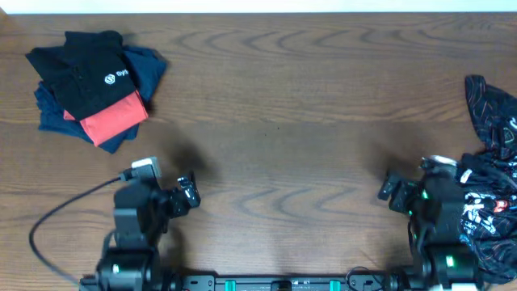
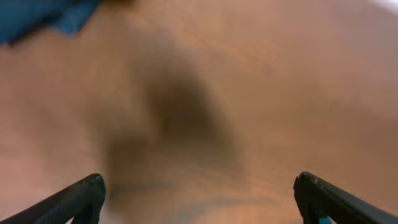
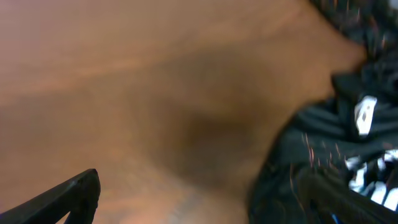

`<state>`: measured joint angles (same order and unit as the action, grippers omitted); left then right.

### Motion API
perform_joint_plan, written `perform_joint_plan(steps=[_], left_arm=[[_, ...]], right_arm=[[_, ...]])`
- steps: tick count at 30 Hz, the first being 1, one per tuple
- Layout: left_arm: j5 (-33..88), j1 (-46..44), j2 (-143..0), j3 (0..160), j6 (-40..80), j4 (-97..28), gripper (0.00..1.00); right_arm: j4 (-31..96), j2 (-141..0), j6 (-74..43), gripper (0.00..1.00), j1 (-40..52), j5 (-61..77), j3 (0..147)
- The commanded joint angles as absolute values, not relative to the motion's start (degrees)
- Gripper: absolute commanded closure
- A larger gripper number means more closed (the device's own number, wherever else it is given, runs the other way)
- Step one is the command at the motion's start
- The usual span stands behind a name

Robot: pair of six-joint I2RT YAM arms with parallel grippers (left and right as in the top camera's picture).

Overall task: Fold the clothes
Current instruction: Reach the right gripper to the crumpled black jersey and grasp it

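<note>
The clothes, one black shiny jersey point(image 1: 491, 174) with fine copper lines and white lettering, lie crumpled at the table's right edge. In the right wrist view the jersey point(image 3: 336, 130) fills the right side, and the right fingertip point(image 3: 326, 190) hangs over its near edge. My right gripper point(image 1: 391, 189) is open just left of the heap, with nothing between its fingers point(image 3: 199, 196). My left gripper point(image 1: 191, 194) stands open over bare wood at the front left, far from the jersey; in its wrist view point(image 2: 199, 193) only tabletop shows between the fingers.
A folded stack sits at the back left: a plain black top with a small white logo point(image 1: 95, 69) on navy point(image 1: 56, 109) and coral-red point(image 1: 115, 117) garments. A corner of the navy cloth point(image 2: 46, 15) shows in the left wrist view. Brown wooden table point(image 1: 283, 121) spans between the arms.
</note>
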<state>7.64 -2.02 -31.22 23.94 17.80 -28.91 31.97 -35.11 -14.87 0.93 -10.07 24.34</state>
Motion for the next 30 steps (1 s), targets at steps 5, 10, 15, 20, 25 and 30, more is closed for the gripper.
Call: perform_joint_plan(steps=[5, 10, 15, 20, 25, 30], left_arm=[[8.6, -1.8, -52.1, 35.1, 18.8, -35.9, 0.02], [8.6, -1.8, -59.1, 35.3, 18.8, -35.9, 0.02], [8.6, -1.8, -61.7, 35.3, 18.8, -35.9, 0.02], [8.6, -1.8, -61.7, 35.3, 18.8, -35.7, 0.06], [8.6, -1.8, -61.7, 35.3, 18.8, -35.7, 0.35], [8.6, -1.8, -61.7, 35.3, 18.8, -35.5, 0.50]], right_arm=[[25.1, -56.1, -16.8, 0.01, 0.2, -10.8, 27.0], [26.4, -66.5, -29.1, 0.01, -3.2, -20.5, 26.9], [26.5, -75.3, -33.1, 0.15, -7.7, -20.5, 26.9], [26.3, -80.1, -35.2, 0.56, -9.3, -19.0, 26.9], [24.3, -80.4, -32.0, 0.99, -9.3, -8.2, 27.0], [21.9, -80.4, -25.8, 0.99, -8.8, 5.4, 27.0]])
